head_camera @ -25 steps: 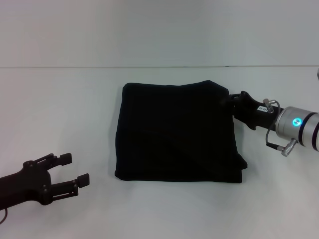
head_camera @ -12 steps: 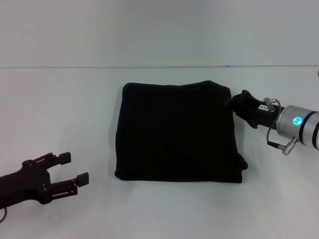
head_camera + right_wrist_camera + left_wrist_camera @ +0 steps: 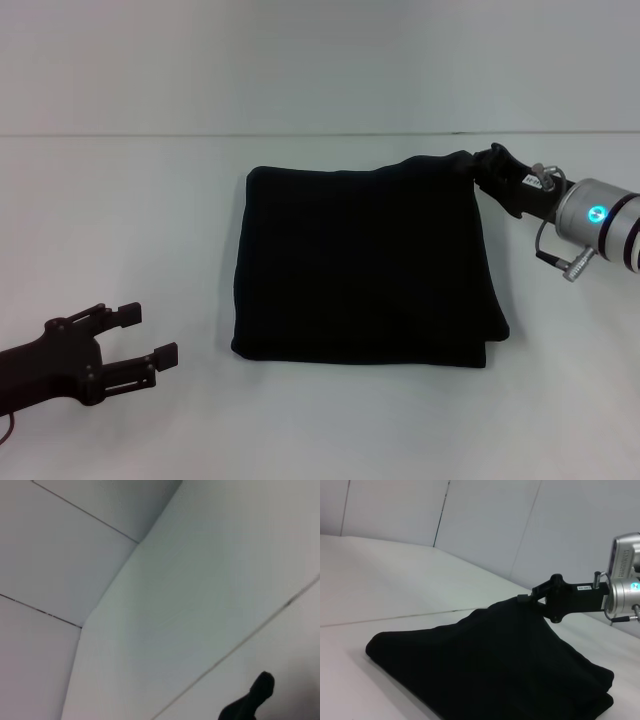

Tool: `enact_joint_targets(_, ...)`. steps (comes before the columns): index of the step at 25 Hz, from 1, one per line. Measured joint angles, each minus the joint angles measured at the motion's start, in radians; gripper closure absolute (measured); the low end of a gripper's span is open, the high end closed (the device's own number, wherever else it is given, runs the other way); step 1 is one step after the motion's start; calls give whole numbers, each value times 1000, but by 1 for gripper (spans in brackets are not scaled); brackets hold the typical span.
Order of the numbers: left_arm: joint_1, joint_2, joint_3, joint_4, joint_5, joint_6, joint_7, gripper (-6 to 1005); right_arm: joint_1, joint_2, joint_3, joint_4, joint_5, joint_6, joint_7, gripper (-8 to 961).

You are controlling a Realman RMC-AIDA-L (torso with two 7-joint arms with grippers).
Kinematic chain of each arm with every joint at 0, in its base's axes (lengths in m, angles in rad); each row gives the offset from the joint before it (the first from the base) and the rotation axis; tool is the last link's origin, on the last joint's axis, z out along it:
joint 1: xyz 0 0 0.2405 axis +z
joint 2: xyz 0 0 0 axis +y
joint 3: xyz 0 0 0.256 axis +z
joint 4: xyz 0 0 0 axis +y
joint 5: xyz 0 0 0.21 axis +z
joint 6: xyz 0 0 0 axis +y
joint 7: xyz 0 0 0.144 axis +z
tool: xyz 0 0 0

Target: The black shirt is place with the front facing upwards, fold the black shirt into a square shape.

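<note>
Black shirt (image 3: pixel 365 265) lay folded into a thick, nearly square bundle on the white desk (image 3: pixel 120 220), with no lettering showing. Right gripper (image 3: pixel 478 165) stood at the bundle's far right corner, its fingers closed on a pinch of cloth; in the left wrist view that corner rose off the desk in a low peak toward the fingers, while the remainder of the bundle lay flat. Left gripper (image 3: pixel 148 334) hovered over bare desk well apart from the shirt, off the bundle's near left corner, its fingers spread wide and holding nothing.

Squaring up the folded stack looked to be the step in hand, with the folding itself apparently almost done. To do it well, the pinched corner would want pulling outward only until the far edge ran straight and level with the near one, since a harder tug could drag the layers beneath the fingers out of line. Lowering the corner flat before letting go would keep it from springing into a ridge. Near right corner bulged slightly outward and may need a light tuck.
</note>
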Motion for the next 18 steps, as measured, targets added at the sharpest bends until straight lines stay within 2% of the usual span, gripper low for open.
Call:
enact_joint_targets(12, -1, 0, 0, 0, 1, 0, 0, 172, 11, 3, -1, 43, 3, 134, -17, 929)
enact_joint_targets(18, -8, -2, -7, 0, -2, 3, -19, 174, 5, 4, 3, 43, 5, 124, -17, 926)
